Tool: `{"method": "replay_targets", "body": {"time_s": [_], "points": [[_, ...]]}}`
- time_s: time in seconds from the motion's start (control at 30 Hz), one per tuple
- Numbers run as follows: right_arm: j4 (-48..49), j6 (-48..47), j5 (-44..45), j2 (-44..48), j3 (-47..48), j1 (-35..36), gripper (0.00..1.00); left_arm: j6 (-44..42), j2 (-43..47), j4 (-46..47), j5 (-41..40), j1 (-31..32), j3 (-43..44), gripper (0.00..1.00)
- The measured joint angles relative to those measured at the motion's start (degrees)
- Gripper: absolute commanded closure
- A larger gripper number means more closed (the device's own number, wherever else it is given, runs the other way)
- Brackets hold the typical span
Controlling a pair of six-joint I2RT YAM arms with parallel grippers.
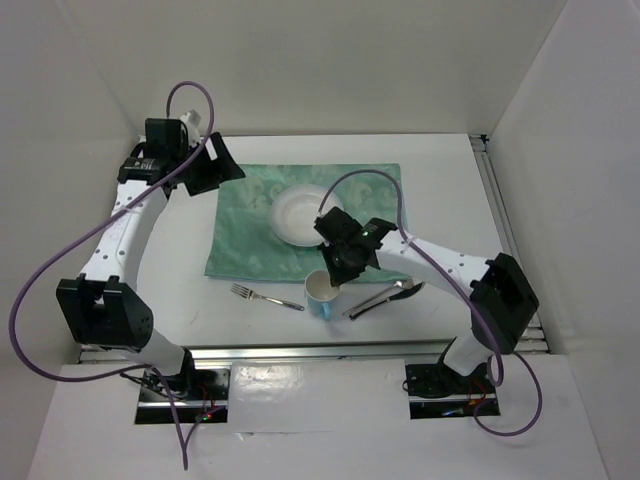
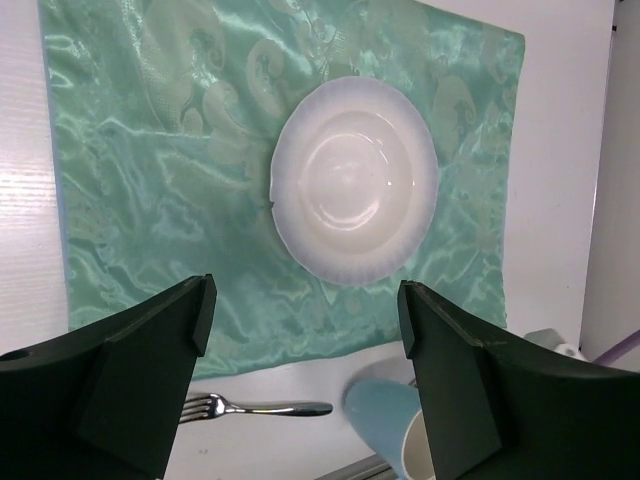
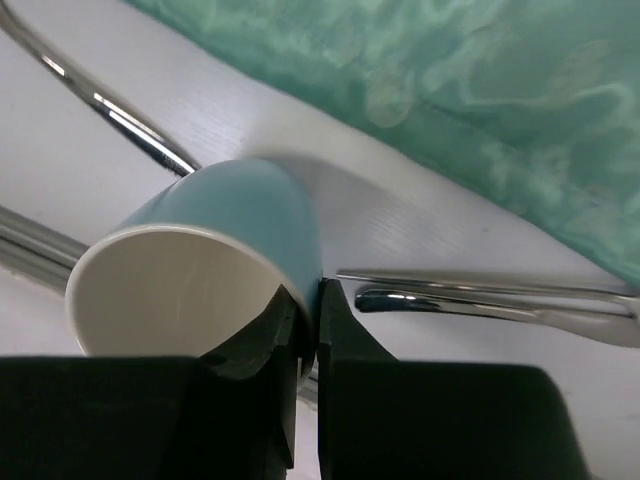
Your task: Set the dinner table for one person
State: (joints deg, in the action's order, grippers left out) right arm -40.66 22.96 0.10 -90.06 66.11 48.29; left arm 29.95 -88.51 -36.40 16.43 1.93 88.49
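A light blue cup (image 1: 322, 297) with a white inside is near the front edge of the white dinner table (image 1: 450, 180). My right gripper (image 1: 340, 268) is shut on the cup's rim, one finger inside and one outside. In the right wrist view the cup (image 3: 230, 215) is tilted in that gripper (image 3: 318, 300). A white plate (image 1: 303, 214) lies on the green placemat (image 1: 250, 230). A fork (image 1: 266, 296) lies left of the cup, and a spoon and knife (image 1: 385, 296) lie right of it. My left gripper (image 1: 218, 165) is open and empty at the far left, and its wrist view looks down on the plate (image 2: 355, 180).
The metal rail (image 1: 300, 350) along the table's near edge runs just in front of the cup. White walls enclose the table on the far side and on the left and right. In the left wrist view the fork (image 2: 255, 407) and cup (image 2: 395, 420) lie below the placemat (image 2: 150, 170).
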Motion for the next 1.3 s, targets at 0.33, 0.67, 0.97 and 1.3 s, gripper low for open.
{"method": "replay_targets", "body": {"time_s": [0.33,0.67,0.97,1.3], "points": [[-8.07,-0.22,9.31,-4.52,27.34,-14.80,1.00,1.20,8.57,-2.19,-2.67,1.27,-8.50,0.12],[-8.90,-1.44,11.23,-29.38,50.86,-32.76,1.00,9.25,13.03,-3.98,-10.69,11.87,-24.20,0.14],[-10.58,-1.97,9.51,-40.68,59.84,-36.85,1.00,14.53,15.87,-4.94,-16.31,17.59,-31.34,0.16],[-9.92,-2.05,6.93,-43.93,60.43,-38.10,0.75,23.21,11.69,-6.14,-19.58,23.19,-32.98,0.16]]}}
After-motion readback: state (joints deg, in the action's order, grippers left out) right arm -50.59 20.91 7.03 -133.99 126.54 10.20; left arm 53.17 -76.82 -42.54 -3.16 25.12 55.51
